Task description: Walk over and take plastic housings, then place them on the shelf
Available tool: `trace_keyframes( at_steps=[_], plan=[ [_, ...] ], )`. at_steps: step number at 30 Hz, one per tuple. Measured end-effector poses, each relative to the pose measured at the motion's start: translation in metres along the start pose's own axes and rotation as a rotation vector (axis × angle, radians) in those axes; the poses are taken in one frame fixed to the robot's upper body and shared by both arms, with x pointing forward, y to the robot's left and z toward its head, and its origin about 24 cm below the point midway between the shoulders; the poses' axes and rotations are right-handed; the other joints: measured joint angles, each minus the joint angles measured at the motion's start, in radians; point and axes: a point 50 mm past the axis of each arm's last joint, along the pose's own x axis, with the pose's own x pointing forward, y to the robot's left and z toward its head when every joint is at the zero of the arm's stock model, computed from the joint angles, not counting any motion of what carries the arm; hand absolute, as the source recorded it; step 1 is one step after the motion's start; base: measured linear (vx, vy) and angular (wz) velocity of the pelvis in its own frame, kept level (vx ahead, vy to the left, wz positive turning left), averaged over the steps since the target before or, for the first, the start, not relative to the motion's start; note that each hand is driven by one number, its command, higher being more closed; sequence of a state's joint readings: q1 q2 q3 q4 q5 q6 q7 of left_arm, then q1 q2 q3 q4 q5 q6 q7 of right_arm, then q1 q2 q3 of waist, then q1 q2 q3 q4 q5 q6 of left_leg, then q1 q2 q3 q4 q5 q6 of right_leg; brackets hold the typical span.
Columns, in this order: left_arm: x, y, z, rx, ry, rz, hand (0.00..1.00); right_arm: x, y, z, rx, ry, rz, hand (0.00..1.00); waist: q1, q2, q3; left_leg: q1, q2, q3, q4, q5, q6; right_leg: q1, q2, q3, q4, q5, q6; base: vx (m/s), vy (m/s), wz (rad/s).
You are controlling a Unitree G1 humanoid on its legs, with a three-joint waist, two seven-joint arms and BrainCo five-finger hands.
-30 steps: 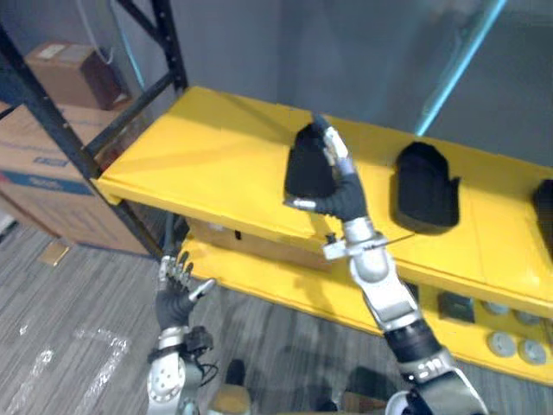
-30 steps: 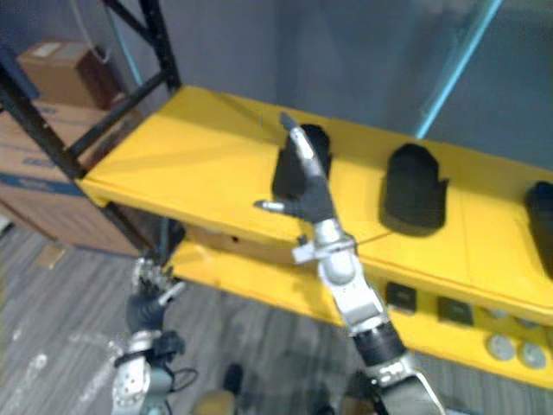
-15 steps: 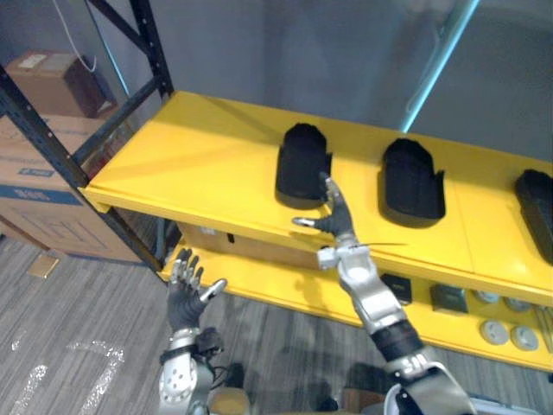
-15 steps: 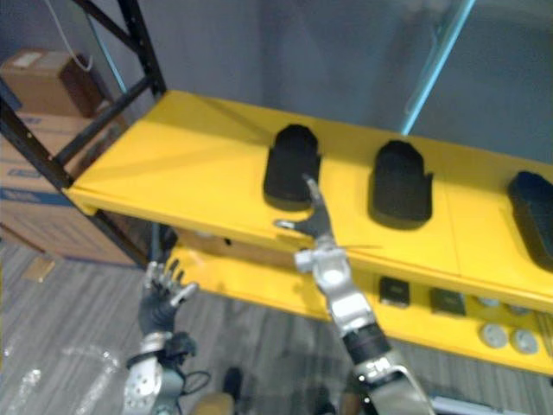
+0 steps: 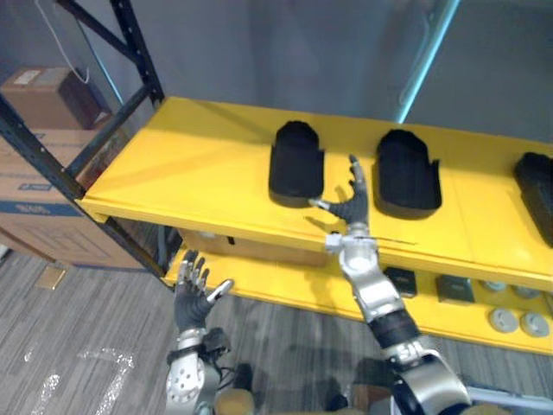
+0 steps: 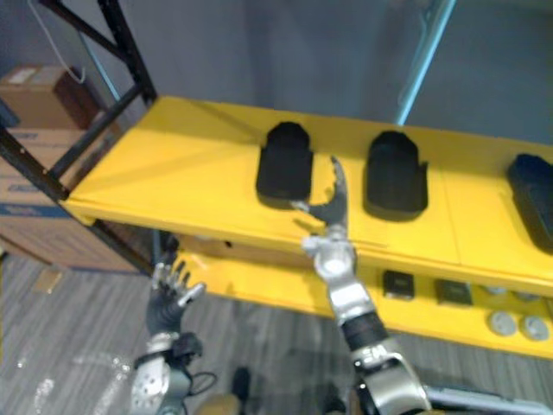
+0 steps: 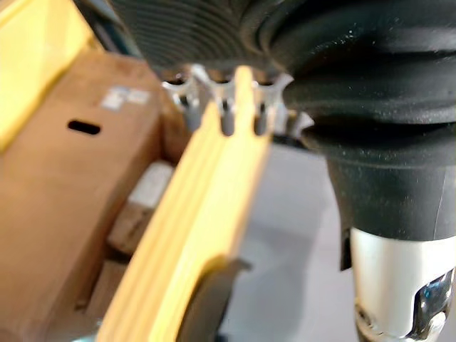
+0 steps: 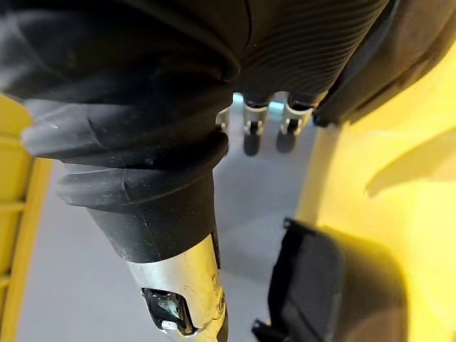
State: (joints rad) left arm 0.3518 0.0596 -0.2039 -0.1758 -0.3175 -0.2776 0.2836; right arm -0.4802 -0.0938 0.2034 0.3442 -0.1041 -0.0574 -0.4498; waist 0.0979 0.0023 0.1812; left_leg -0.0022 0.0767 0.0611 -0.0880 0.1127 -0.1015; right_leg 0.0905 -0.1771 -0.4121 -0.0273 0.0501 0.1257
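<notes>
The leftmost housing (image 5: 296, 164), middle housing (image 5: 406, 173) and rightmost housing (image 5: 537, 183) lie on the yellow shelf (image 5: 190, 160), so placing looks done. The right hand (image 5: 353, 207), fingers straight and empty, stands at the leftmost housing's 4 o'clock. The left hand (image 5: 190, 303) is open, low at 7 o'clock.

Yellow shelf (image 5: 199, 164), left black housing (image 5: 295, 162), middle housing (image 5: 406, 173), possibly a third housing (image 5: 537, 181) far right

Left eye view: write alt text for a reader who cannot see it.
The robot's right hand, open, is raised before a yellow shelf, between two of three black plastic housings lying there. Its left hand is open, low above the floor.
</notes>
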Motion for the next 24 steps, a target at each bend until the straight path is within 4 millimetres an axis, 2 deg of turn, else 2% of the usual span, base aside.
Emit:
trace_keyframes(
  at_steps=[6,13,24],
  plan=[
    [-0.001,-0.003,-0.002,-0.003,0.015,-0.013,0.00,-0.003,0.006,-0.021,0.024,0.129,0.108,0.00,-0.002,0.010,0.000,0.001,-0.002,-0.001,0.000,0.001,0.001,0.000,-0.003,-0.001,0.002,0.000,0.000,0.00,0.000,0.00],
    [0.000,-0.004,-0.003,0.001,0.025,-0.010,0.00,-0.004,0.015,-0.029,0.016,0.194,0.207,0.00,-0.003,0.023,0.007,0.001,-0.009,-0.003,0.000,0.002,0.003,-0.001,-0.012,-0.002,0.008,0.001,0.001,0.00,0.000,0.00],
    [0.001,-0.004,-0.002,0.001,0.023,-0.004,0.00,-0.001,0.022,-0.027,0.001,0.190,0.271,0.00,-0.003,0.025,0.016,-0.013,-0.019,-0.026,-0.001,0.007,0.008,-0.002,-0.020,-0.025,0.014,-0.003,-0.002,-0.02,-0.006,0.05]
  ],
)
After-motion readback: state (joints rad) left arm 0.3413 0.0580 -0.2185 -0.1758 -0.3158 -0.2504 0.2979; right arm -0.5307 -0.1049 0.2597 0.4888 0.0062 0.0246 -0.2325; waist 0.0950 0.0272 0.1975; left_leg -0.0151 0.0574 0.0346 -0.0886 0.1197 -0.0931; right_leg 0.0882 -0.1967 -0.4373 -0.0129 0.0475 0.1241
